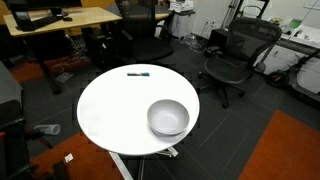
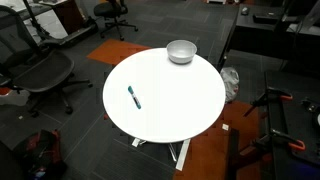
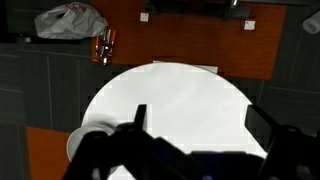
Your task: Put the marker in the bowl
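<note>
The marker (image 1: pixel 138 73) lies flat on the round white table (image 1: pixel 115 110) near its far edge; it also shows in an exterior view (image 2: pixel 134 97) on the table's left part, dark with a blue-teal end. The light grey-white bowl (image 1: pixel 168 117) stands upright near the table's edge; it also shows in an exterior view (image 2: pixel 181 51) at the far rim. In the wrist view my gripper (image 3: pixel 200 125) hangs high above the table, fingers wide apart and empty. The bowl's rim (image 3: pixel 75 142) shows at lower left. The marker is out of the wrist view. The arm shows darkly at the edge of both exterior views.
Black office chairs (image 1: pixel 238 52) stand around the table, with wooden desks (image 1: pixel 60 22) behind. A chair (image 2: pixel 35 75) stands beside the table. An orange carpet patch (image 3: pixel 200 40) and a white plastic bag (image 3: pixel 70 20) lie on the floor beyond the table.
</note>
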{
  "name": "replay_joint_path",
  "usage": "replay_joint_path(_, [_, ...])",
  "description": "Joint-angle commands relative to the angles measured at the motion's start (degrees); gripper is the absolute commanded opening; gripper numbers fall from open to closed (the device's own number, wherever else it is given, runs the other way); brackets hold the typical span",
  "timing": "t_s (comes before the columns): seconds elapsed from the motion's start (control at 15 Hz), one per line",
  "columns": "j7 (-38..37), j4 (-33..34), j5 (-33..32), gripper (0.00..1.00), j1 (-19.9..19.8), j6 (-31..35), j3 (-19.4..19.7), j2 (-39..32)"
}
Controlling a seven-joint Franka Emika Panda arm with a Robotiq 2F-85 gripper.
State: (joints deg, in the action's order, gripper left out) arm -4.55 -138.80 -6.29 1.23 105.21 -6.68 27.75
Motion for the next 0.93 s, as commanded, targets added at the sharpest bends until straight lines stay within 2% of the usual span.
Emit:
replay_joint_path(0.0, [-0.26, 0.10, -0.26, 1.00, 0.69, -0.14, 0.59, -0.06])
replay_joint_path(0.4, [-0.26, 0.11, -0.26, 1.00, 0.69, -0.14, 0.59, -0.06])
replay_joint_path(0.6, [-0.09, 2.43, -1.44, 1.00, 0.44, 1.32, 0.39, -3.11])
replay_joint_path(0.87, [-2.05, 5.28, -1.73, 1.00, 0.05, 7.68, 0.35, -8.78])
